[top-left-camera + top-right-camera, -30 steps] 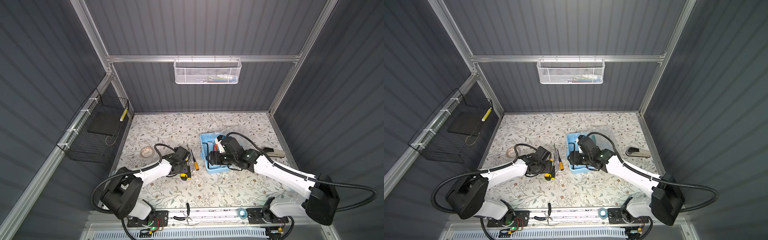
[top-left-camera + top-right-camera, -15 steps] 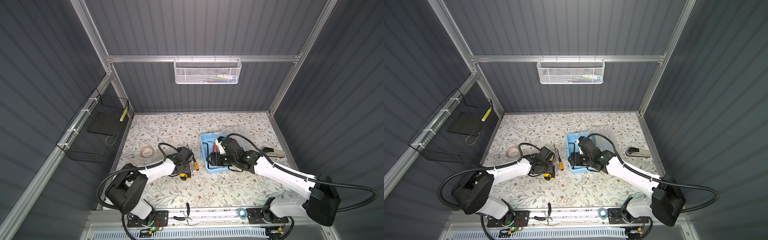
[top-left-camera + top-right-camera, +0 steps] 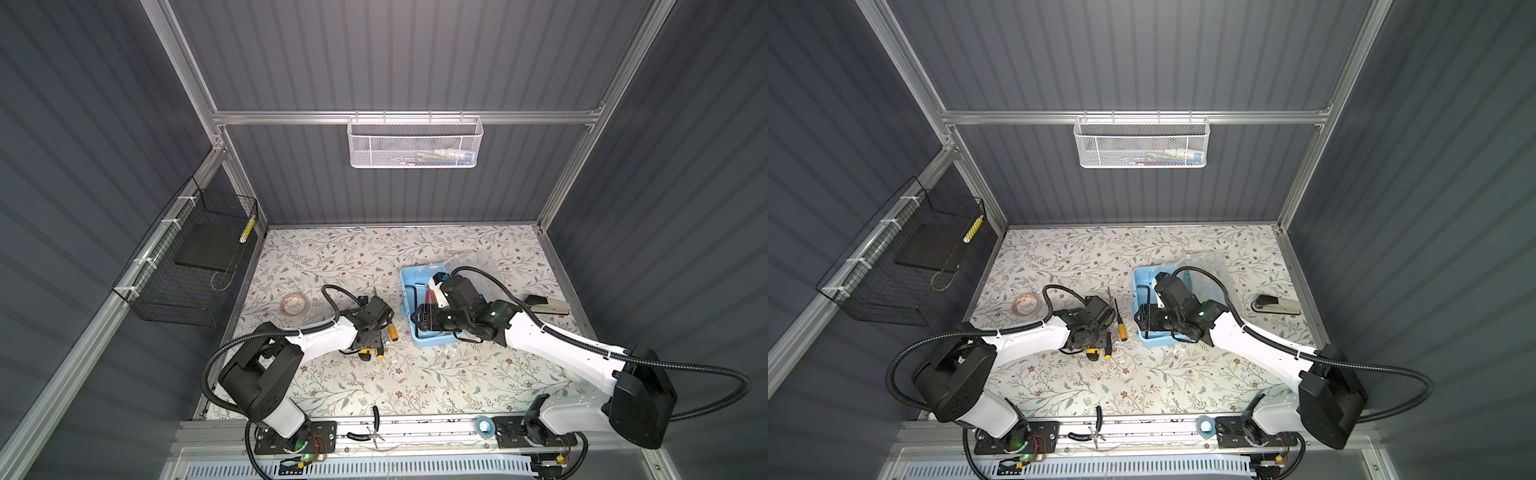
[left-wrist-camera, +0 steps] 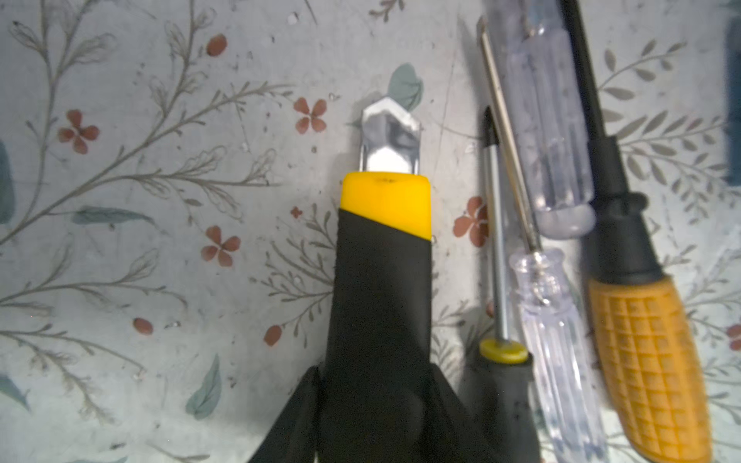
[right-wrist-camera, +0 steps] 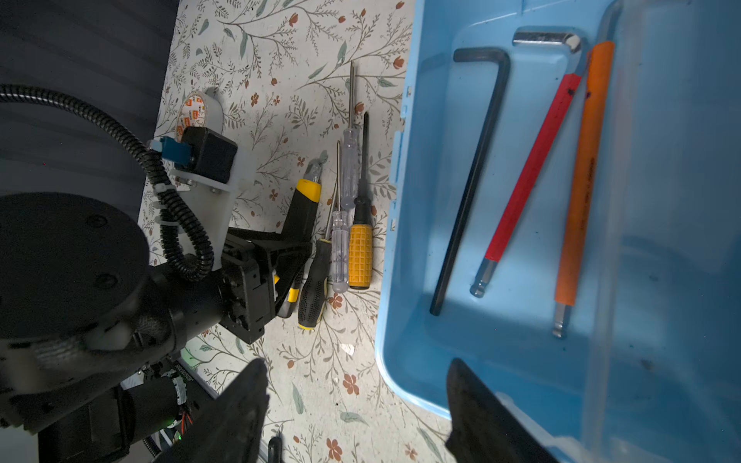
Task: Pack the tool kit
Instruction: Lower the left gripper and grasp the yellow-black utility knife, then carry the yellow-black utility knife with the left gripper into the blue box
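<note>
Left gripper [image 4: 375,377]: jaws clamped on yellow-black knife [image 4: 381,260], at 8 o'clock of blue case [image 3: 409,277] | Right gripper [image 5: 357,368]: jaws apart, above case's left edge

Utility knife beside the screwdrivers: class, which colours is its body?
Knife: black with a yellow nose, best in the left wrist view.

Both top views look steeply down from high at the front, covering the whole floral table [image 3: 353,257] almost identically. The left wrist camera sits very close above the yellow-black utility knife [image 4: 381,280]. The right wrist camera, farther off, faces the light-blue case [image 5: 521,360] and shares that knife.
</note>
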Controlling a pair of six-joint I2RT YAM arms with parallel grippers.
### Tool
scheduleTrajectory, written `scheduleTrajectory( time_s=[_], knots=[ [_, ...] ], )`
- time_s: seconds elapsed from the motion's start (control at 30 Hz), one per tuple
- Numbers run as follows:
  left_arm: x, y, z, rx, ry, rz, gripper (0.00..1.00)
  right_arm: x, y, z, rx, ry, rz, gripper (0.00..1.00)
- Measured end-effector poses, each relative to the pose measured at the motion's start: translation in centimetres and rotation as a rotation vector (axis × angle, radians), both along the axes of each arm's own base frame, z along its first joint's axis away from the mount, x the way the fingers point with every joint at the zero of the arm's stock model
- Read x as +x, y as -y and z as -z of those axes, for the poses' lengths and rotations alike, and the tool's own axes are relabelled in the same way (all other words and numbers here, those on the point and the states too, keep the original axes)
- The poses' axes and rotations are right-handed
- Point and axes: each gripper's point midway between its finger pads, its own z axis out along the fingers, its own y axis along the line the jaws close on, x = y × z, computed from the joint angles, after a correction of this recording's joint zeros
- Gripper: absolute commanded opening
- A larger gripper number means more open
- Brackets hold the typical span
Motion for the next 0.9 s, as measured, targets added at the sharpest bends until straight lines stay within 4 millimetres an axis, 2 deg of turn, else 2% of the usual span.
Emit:
scheduleTrajectory(
  time_s=[0.13, 0.3, 0.4, 0.47, 0.6, 0.73, 0.8, 0.9],
  knots=[
    [0.0, -0.3, 0.0, 0.016, 0.002, -0.005, 0.33, 0.0, 0.0, 0.0, 0.001, 0.001, 0.000, 0.71],
    [0.0, -0.9, -0.5, 0.053, 0.002, -0.011, 0.24, 0.1, -0.1, 0.0, 0.001, 0.002, 0.000, 0.71],
    [0.6, -0.6, -2.1, 0.052, 0.022, -0.004, 0.19, 0.2, 0.1, 0.0, 0.000, 0.001, 0.003, 0.72],
    [1.6, 0.2, -4.3, 0.020, 0.061, 0.001, 0.18, 0.3, 0.2, 0.0, -0.003, 0.002, 0.006, 0.72],
    [3.4, 2.6, -9.8, -0.109, 0.166, 0.015, 0.18, 0.8, 1.2, -0.6, -0.007, 0.019, 0.032, 0.72],
    [4.6, 6.0, -14.4, -0.279, 0.246, 0.048, 0.18, 1.7, 3.6, -3.7, 0.020, 0.095, 0.098, 0.72],
    [5.0, 8.5, -15.8, -0.352, 0.261, 0.078, 0.18, 2.0, 5.4, -6.0, 0.050, 0.151, 0.145, 0.72],
    [5.7, 13.5, -17.1, -0.453, 0.270, 0.142, 0.17, 2.0, 8.3, -9.1, 0.087, 0.234, 0.219, 0.72]
  ],
)
